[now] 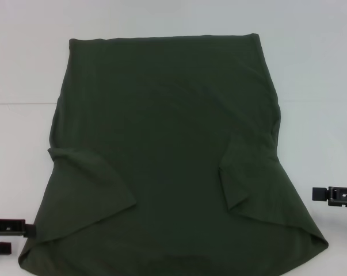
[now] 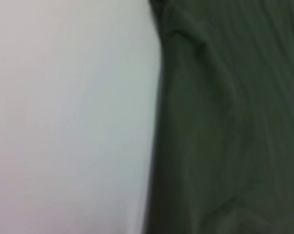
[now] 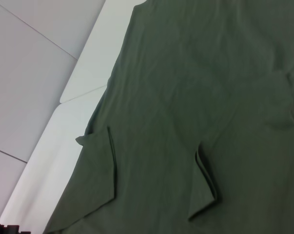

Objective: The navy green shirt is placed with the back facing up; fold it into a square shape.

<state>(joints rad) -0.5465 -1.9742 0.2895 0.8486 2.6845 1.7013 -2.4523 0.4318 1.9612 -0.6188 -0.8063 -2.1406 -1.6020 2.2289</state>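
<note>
The navy green shirt [image 1: 161, 144] lies spread flat on the white table [image 1: 23, 69], plain side up, with both sleeves folded inward over the body. My left gripper [image 1: 9, 237] rests low at the shirt's near left corner, just off the cloth, open with nothing between its fingers. My right gripper [image 1: 334, 195] hovers beside the shirt's right edge, apart from the fabric. The left wrist view has the shirt [image 2: 225, 122] edge against bare table. In the right wrist view the shirt [image 3: 186, 122] shows both folded sleeve flaps.
White table surface [image 2: 64, 122] surrounds the shirt on the left, right and far sides. A faint seam [image 1: 18, 103] runs across the table at the left. The right wrist view shows the table's edge [image 3: 64, 100] with grey floor beyond.
</note>
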